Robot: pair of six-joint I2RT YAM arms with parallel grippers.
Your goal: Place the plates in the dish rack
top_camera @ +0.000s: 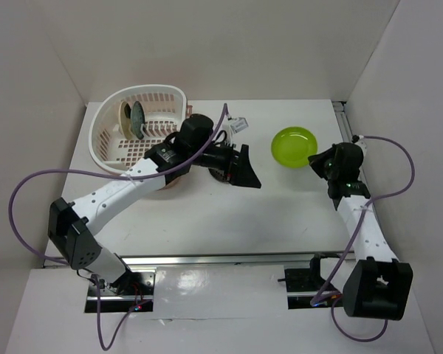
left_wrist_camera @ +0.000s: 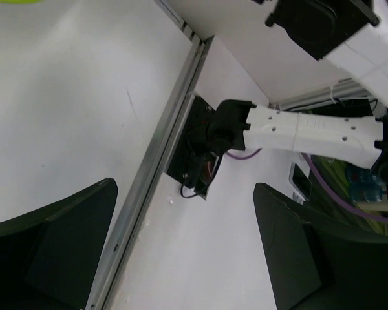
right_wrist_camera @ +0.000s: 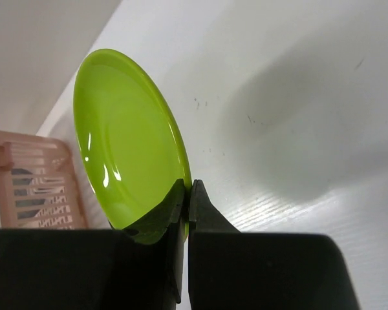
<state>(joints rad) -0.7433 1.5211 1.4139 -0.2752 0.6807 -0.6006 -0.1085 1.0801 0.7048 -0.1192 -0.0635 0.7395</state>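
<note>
My right gripper is shut on the rim of the lime green plate at the table's right. In the right wrist view both fingers pinch the plate's edge, and the plate is tilted up on edge. The pink-white dish rack stands at the back left. A cream plate and a dark teal plate stand upright in it. My left gripper is open and empty over the table's middle, also in the left wrist view. A dark round edge shows under it; I cannot tell if it is the black plate.
A small white-grey object lies behind the left gripper. A metal rail runs along the table's near edge and another along the right side. White walls enclose the table. The rack's corner shows in the right wrist view.
</note>
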